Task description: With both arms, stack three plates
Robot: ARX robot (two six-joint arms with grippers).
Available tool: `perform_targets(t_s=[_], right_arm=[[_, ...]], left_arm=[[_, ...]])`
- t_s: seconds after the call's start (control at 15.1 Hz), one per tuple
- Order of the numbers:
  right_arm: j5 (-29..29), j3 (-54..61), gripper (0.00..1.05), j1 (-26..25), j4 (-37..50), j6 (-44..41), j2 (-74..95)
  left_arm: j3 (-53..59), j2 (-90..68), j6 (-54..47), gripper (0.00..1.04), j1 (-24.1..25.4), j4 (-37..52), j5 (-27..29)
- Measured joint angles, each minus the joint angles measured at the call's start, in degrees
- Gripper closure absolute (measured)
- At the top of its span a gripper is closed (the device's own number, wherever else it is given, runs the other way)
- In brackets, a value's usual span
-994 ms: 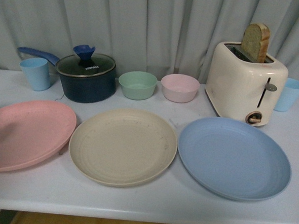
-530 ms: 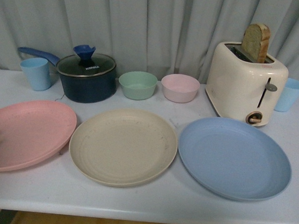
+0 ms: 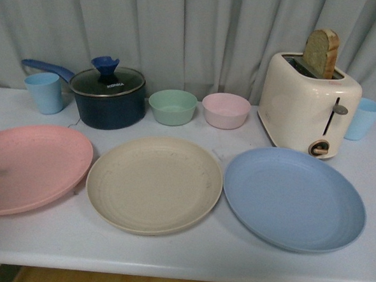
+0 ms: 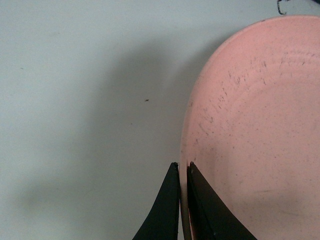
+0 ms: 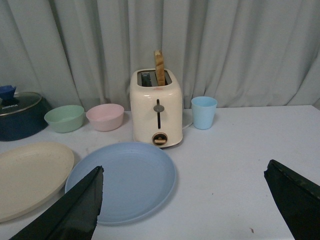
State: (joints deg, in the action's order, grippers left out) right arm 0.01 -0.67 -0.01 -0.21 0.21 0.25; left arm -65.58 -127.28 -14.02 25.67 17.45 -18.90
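Pink plate [image 3: 33,170] just left of cream plate [image 3: 155,184], rim pinched in left gripper [image 4: 182,167] | blue plate [image 3: 294,198] just right of cream plate, untouched | right gripper [image 5: 184,172] spread wide, empty | progress: nothing stacked yet, first lift seems about to begin, both placements remain

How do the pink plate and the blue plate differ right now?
The pink plate has its rim pinched by the left tool; the blue plate is untouched, the right tool open. Pink sits left of the beige plate, blue right. Both look equally large, round, shallow.
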Motion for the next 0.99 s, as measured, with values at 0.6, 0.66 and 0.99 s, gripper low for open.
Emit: perform_targets(t_s=[0.6, 0.66, 0.99], right_arm=[[0.0, 0.0, 0.06, 0.0, 0.0, 0.0, 0.0], [0.0, 0.0, 0.06, 0.0, 0.0, 0.0, 0.0], [0.0, 0.0, 0.06, 0.0, 0.0, 0.0, 0.0]], left_arm=[[10.4, 32.3, -1.2, 1.02, -9.4, -1.8, -1.6], [10.8, 32.2, 1.7, 1.02, -13.3, -0.7, -0.3], [8.6, 23.5, 12.0, 1.02, -30.8, 4.9, 4.0]])
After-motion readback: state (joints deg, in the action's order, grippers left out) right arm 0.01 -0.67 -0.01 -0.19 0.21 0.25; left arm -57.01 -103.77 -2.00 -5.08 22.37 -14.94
